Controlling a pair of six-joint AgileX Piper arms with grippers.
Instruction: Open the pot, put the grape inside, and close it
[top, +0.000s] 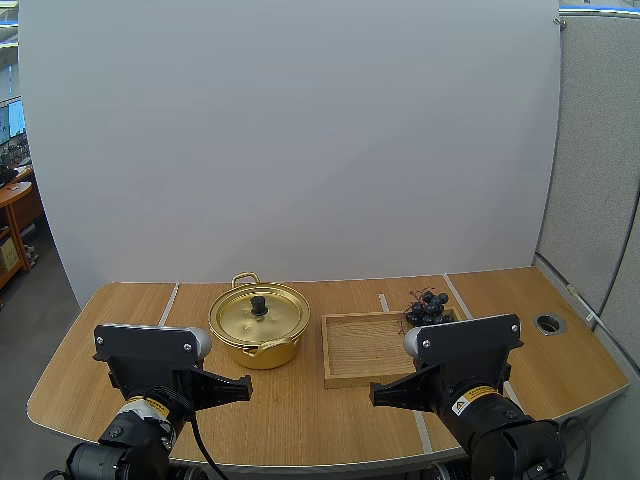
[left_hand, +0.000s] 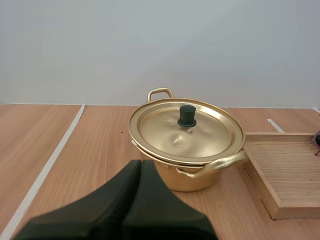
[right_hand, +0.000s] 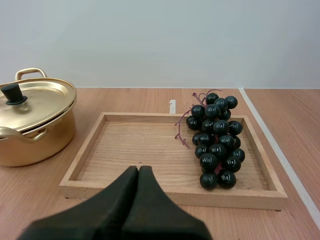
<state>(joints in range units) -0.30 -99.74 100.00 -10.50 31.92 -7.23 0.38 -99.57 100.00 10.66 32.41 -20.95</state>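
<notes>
A gold pot (top: 259, 325) stands at the table's middle with its lid (left_hand: 186, 131) on, topped by a black knob (left_hand: 187, 115). To its right a wooden tray (top: 360, 347) holds a bunch of dark grapes (top: 426, 307) along its right side, also seen as grapes (right_hand: 215, 139) on the tray (right_hand: 135, 150). My left gripper (left_hand: 140, 167) hangs shut just in front of the pot, holding nothing. In front of the tray's near edge my right gripper (right_hand: 138, 172) is shut too, with nothing in it. In the high view the left gripper (top: 245, 383) and right gripper (top: 377, 396) sit near the front edge.
White tape lines (top: 168, 303) cross the wooden tabletop. A round cable hole (top: 549, 323) sits at the far right. Bare table lies left of the pot and right of the tray.
</notes>
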